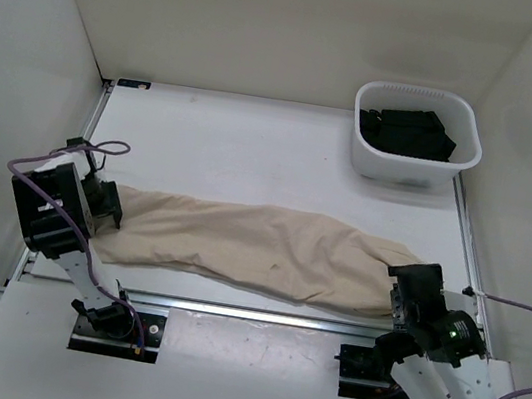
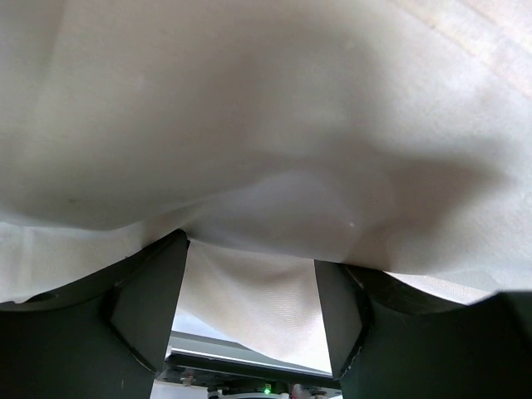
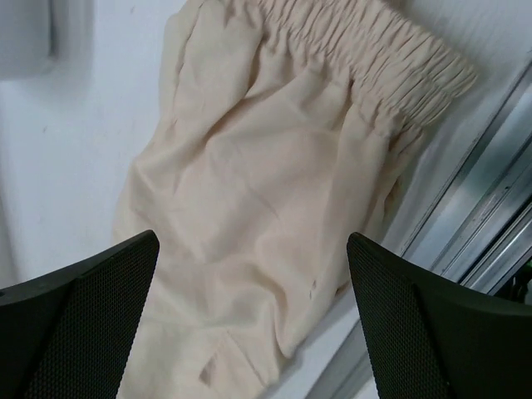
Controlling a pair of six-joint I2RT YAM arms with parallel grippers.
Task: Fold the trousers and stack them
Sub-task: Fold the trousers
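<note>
Beige cloth spans the white surface (image 1: 254, 147) from side to side: the trousers (image 1: 258, 249) lie stretched lengthwise, wrinkled, not yet folded across. I read this as the laying-out step, just ahead of the first fold. My right hand (image 1: 415, 282) hangs over the right end with its fingers wide apart and nothing between them. My left hand (image 1: 104, 202) sits at the far left end. Cloth bulges between its fingers, but I cannot tell whether it is pinched or merely draped. Next move, as I judge it, calls for a firm hold on one end and carrying it over to meet the other, keeping both layers together. The overhead view alone shows the full length, and the white bin (image 1: 411, 167) with black folded garments (image 1: 406, 131) at the back right, well apart. Only the right wrist view shows the gathered elastic band (image 3: 366, 50) lying just beside the metal rail (image 3: 474, 208). The left wrist view gives little but cloth.
</note>
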